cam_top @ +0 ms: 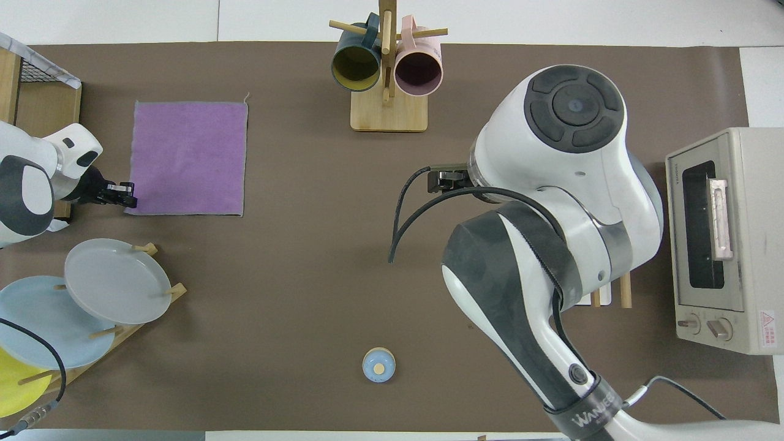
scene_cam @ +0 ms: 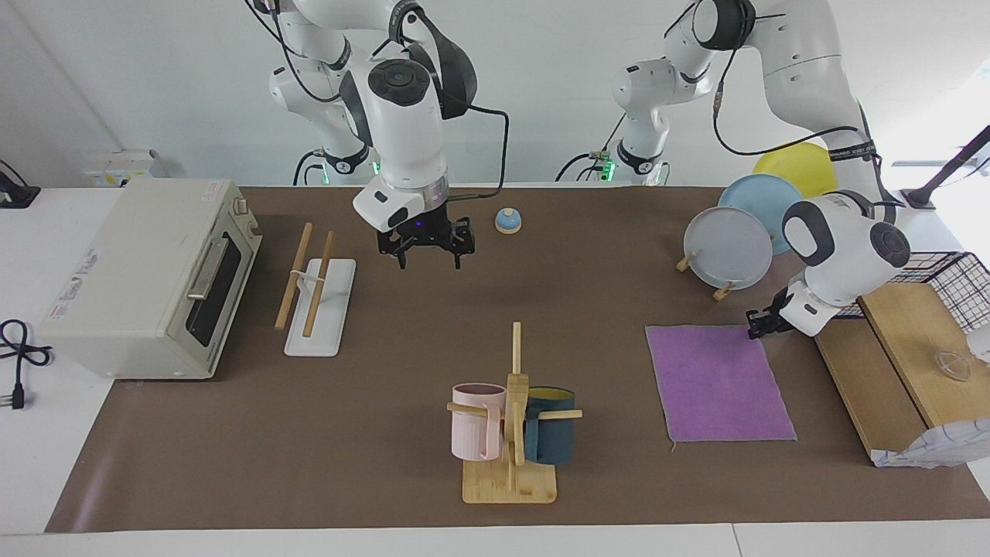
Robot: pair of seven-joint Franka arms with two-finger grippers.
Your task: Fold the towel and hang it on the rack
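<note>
Counter (scene_cam: 325,449): brown mat over a white top, white wall at the upper edge of the facing view.
Towel (scene_cam: 718,382): purple face up, spread flat and unfolded, centre-right of the facing view, upper left of the overhead view (cam_top: 188,158). Slightly longer along the robot-to-far-edge line; edges roughly square to the counter, with one corner toward the left gripper.
Rack (scene_cam: 317,298): white base at the left-centre of the facing view, beside the toaster oven; two wooden rods lie parallel, long axis running from the robots' side toward the far edge, tilted a little. In the overhead view mostly hidden under the right arm.
Left gripper (scene_cam: 760,322): low at the towel's corner nearest the robots, right of the facing view; fingers (cam_top: 127,195) at the cloth's edge. Cannot tell whether they are spread, pressed together or pinching the cloth.
Right gripper (scene_cam: 427,251): raised over bare mat, upper centre of the facing view, between rack and bell; fingers spread, pointing down, holding nothing.
Toaster oven (scene_cam: 147,278): left edge of the facing view.
Mug stand (scene_cam: 512,433): lower centre, pink and dark teal mugs hanging.
Plate stand (scene_cam: 731,247): upper right, grey, blue and yellow plates.
Bell (scene_cam: 507,220): small, blue, upper centre.
</note>
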